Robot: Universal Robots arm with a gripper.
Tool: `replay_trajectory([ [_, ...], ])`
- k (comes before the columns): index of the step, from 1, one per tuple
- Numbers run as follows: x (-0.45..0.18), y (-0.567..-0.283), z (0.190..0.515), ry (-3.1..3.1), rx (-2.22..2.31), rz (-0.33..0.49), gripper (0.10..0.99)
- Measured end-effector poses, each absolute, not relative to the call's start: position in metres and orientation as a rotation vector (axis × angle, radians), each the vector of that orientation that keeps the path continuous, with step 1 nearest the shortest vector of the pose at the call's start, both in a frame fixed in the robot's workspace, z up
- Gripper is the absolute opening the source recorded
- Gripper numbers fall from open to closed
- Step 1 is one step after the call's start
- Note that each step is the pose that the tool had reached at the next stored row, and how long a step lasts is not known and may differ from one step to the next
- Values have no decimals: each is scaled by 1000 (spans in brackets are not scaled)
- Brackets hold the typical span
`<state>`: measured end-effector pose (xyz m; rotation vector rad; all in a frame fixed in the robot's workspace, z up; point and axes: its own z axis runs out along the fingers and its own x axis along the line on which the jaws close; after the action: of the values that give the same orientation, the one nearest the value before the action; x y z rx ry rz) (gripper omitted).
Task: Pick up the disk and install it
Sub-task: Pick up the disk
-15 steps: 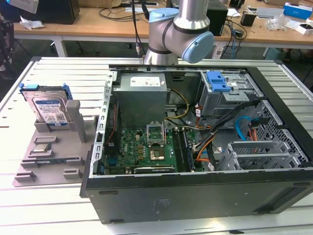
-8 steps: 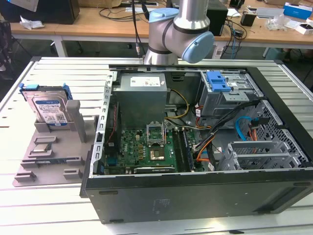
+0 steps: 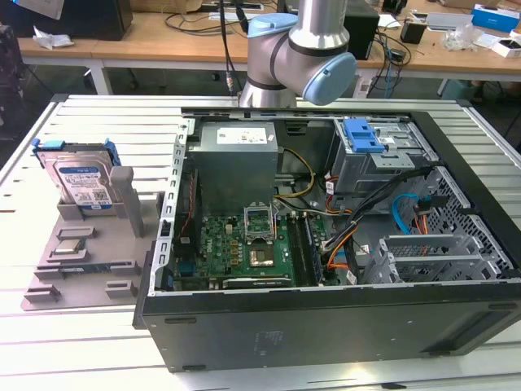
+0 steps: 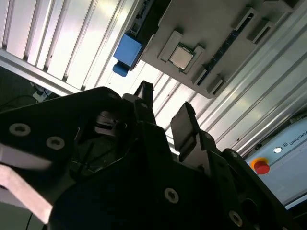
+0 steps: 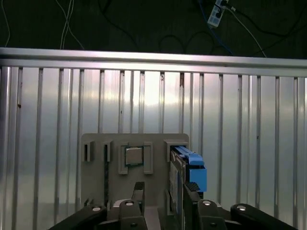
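The disk (image 3: 81, 181) stands on edge in a slot of the grey holder plate (image 3: 81, 265), at the exterior view's left, with its white-and-blue label showing and a blue frame around it. In the first wrist view I look down on the disk (image 5: 188, 168) from well above, seeing its thin edge and blue frame. My gripper (image 5: 165, 191) hangs over the holder with its two black fingers apart and nothing between them. One finger (image 5: 192, 188) lines up over the disk's edge. In the second wrist view the gripper (image 4: 163, 108) is open, and the disk's blue frame (image 4: 127, 51) lies beyond it.
The open computer case (image 3: 326, 326) lies beside the holder, with a drive bay and blue latch (image 3: 362, 134) at its far side and a grey metal box (image 3: 236, 163) inside. A processor chip (image 5: 134, 155) rests on the holder. The ribbed metal table (image 5: 240, 120) ends at a dark drop.
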<state>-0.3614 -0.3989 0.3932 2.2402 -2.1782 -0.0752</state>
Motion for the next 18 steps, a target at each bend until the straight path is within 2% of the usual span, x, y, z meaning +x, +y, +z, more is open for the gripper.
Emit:
replay_trajectory([
  [1, -361, -399, 393, -2178, 2240, -75, 475],
  [2, -361, -399, 393, -2178, 2240, -75, 475],
  [3, -361, -399, 393, -2178, 2240, -75, 541],
  [18, -330, -381, 391, -2177, 2239, -77, 541],
])
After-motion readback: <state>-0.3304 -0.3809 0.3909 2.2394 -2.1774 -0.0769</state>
